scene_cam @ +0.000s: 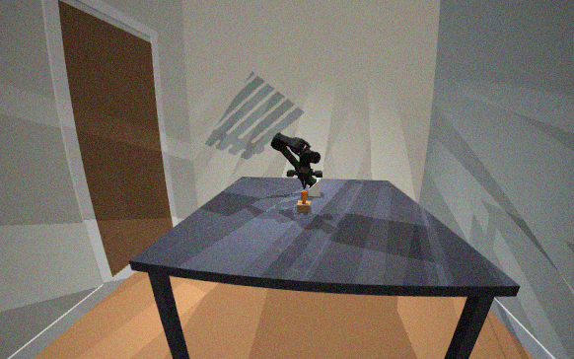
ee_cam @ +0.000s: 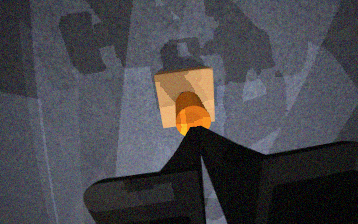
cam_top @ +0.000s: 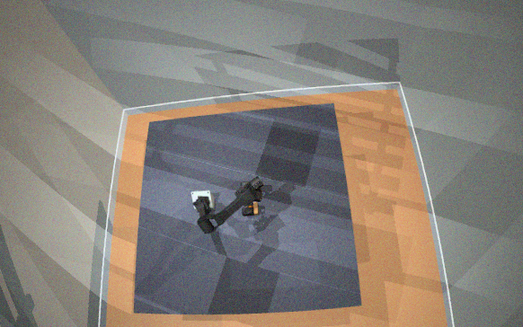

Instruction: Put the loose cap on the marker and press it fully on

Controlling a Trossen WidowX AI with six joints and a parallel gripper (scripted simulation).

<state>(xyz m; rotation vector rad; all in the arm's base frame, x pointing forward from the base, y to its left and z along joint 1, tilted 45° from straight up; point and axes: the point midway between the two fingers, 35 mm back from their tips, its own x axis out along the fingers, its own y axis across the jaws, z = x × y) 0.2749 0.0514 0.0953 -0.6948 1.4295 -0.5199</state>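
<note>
The tan holder block [cam_top: 255,207] [scene_cam: 304,208] [ee_cam: 163,95] stands on the table. An upright orange cylinder rises from it: the bright round top is the cap [scene_cam: 304,194] [ee_cam: 194,117], sitting over the marker, whose side below looks darker orange. No loose cap shows elsewhere. Whether the cap is fully seated cannot be told. My gripper [scene_cam: 304,187] [ee_cam: 196,132] is shut with nothing between its fingers. In the wrist view its fingertips overlap the near edge of the cap; in the exterior view they are just above it. Contact cannot be made out.
The arm's white base plate [cam_top: 196,194] [scene_cam: 317,188] is on the table [cam_top: 180,278] [scene_cam: 237,247], behind the block in the exterior view. The arm reaches from it over to beside the block. Patterned shadows cross the table top.
</note>
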